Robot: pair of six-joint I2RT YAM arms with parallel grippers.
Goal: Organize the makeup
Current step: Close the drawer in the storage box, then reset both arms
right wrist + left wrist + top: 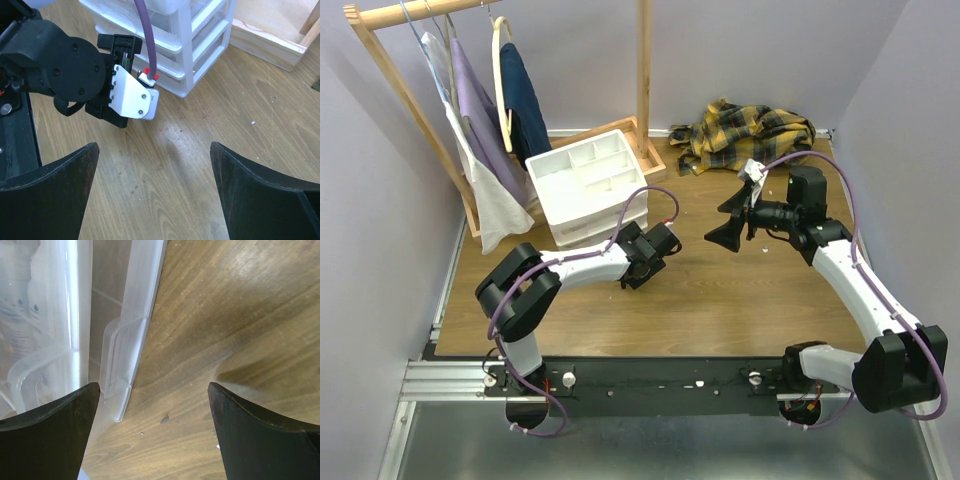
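Table point(720, 300), wood, carries the white drawer unit point(588, 185) back left. Left tool point(154, 387) sits at the drawer front, spread, holding nothing. Right tool point(154, 147) hovers mid-table, spread, empty. White bottles point(17, 315) show through the drawer wall. I judge stowing nearly done; next, look for leftover pieces, none in view.

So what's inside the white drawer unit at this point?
Through the drawer unit's translucent wall, the left wrist view shows blurred pale bottle shapes with faint print. From above, only its divided top tray shows. The drawers beneath are covered, so any other contents stay hidden.
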